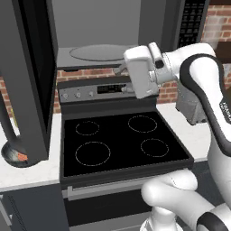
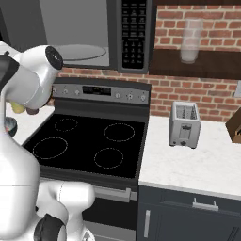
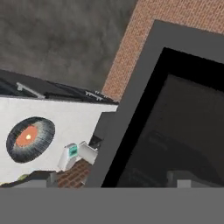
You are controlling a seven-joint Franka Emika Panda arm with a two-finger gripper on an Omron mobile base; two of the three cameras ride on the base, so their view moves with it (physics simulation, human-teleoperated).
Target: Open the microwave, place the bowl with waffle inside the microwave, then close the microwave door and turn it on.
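Microwave door (image 1: 27, 76) swung wide | bowl (image 3: 30, 138) on counter beside it | fingers spread, empty

The white tabletop (image 1: 27, 173) at nine o'clock of the black stove (image 1: 119, 144) carries the bowl (image 1: 16, 155), with the waffle (image 3: 27, 136) lying inside it. At three o'clock, more tabletop carries a silver toaster (image 2: 184, 124).

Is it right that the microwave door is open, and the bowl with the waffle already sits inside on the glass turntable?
Not quite. The microwave door is open, but the bowl with the waffle is not inside. It sits on the white counter left of the stove, as the left base view shows. The turntable is bare.
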